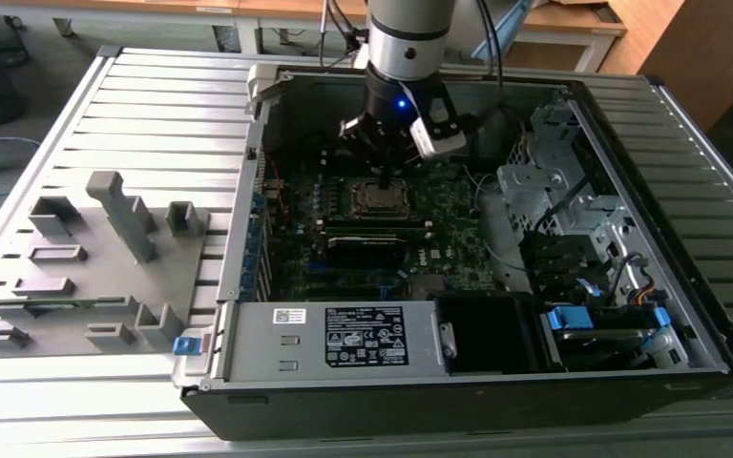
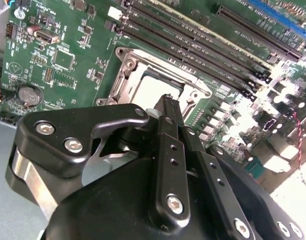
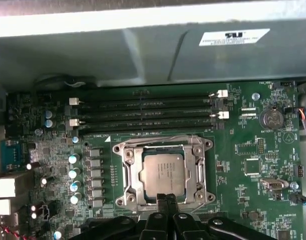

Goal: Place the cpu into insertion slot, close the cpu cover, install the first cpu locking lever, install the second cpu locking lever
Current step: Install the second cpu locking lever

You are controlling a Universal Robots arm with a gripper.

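Observation:
The cpu (image 3: 164, 172) is a silver-grey square lying flat in the insertion slot (image 1: 380, 200) on the green motherboard. The shiny cpu cover (image 3: 132, 170) lies down around it like a frame, with the chip showing through its window. A thin wire lever (image 3: 153, 140) runs along the socket edge beside the memory slots; I cannot tell whether it is latched. My gripper (image 3: 166, 199) is shut with nothing between its black fingers. It hangs low over the cover's edge farthest from the memory slots. In the second wrist view the gripper (image 2: 168, 100) overlaps the cpu (image 2: 150, 90).
Black memory slots (image 3: 147, 112) lie just beyond the socket, with the grey case wall (image 3: 142, 55) behind them. The case also holds a power supply (image 1: 328, 339) and a drive cage (image 1: 557, 200). A grey fixture rack (image 1: 87, 258) stands on the table at the exterior view's left.

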